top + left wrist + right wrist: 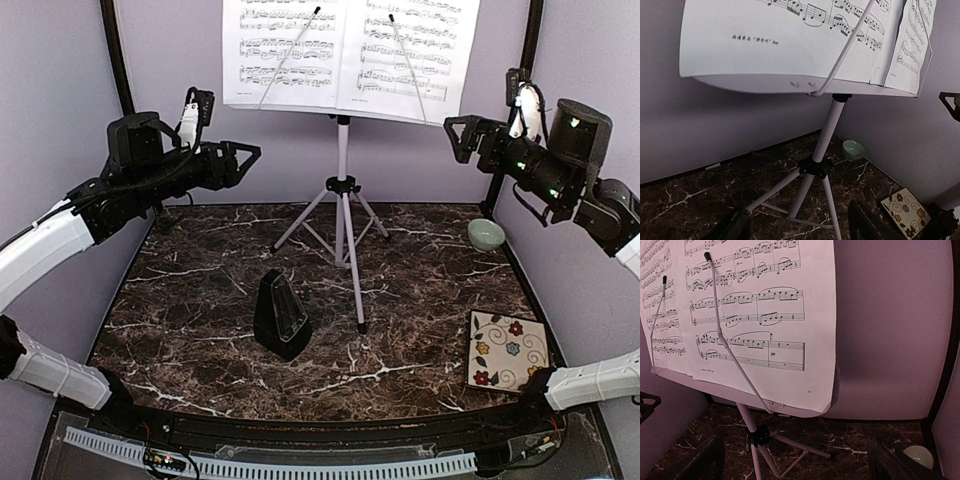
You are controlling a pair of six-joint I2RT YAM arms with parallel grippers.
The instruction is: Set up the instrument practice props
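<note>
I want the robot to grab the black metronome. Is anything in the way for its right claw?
Yes. The stand is between the right gripper and the metronome, and its legs spread out across that path. The gripper is open and holds nothing.

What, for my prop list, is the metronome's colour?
Black; the metronome shows best in the top external view.
</note>
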